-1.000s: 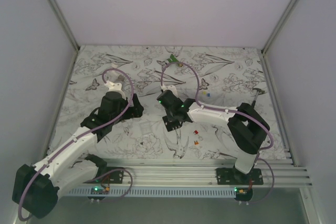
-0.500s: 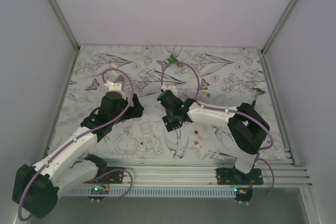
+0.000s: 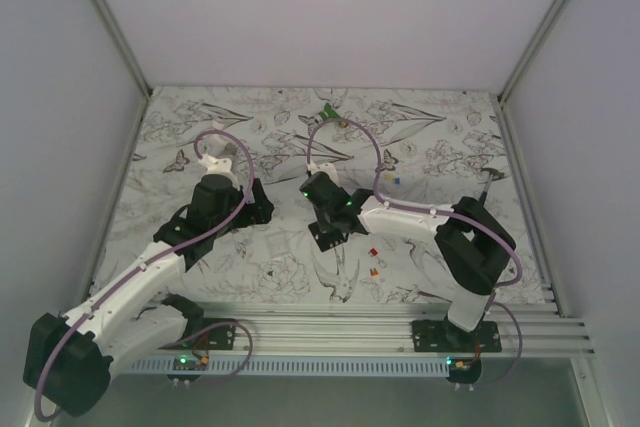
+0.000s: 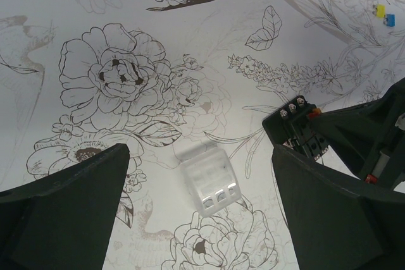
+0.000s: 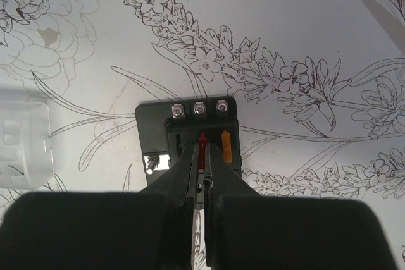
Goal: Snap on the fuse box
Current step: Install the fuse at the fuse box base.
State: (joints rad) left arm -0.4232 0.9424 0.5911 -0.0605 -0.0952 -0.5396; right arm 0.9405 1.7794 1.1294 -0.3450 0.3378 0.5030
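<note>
Top view: the fuse box (image 3: pixel 320 240) sits mid-table under the right gripper (image 3: pixel 328 227).
Left wrist: the left gripper (image 4: pixel 199 162) is wide open above the table, short of the clear cover (image 4: pixel 209 180), probably to grab it; the box is at two o'clock.
Right wrist: jaws closed, tips at a red fuse (image 5: pixel 202 140), apparently seating it.

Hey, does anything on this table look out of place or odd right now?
Yes. The clear plastic cover lies loose on the floral cloth beside the black square fuse box, not snapped on, and tiny coloured fuses lie scattered nearby.
</note>
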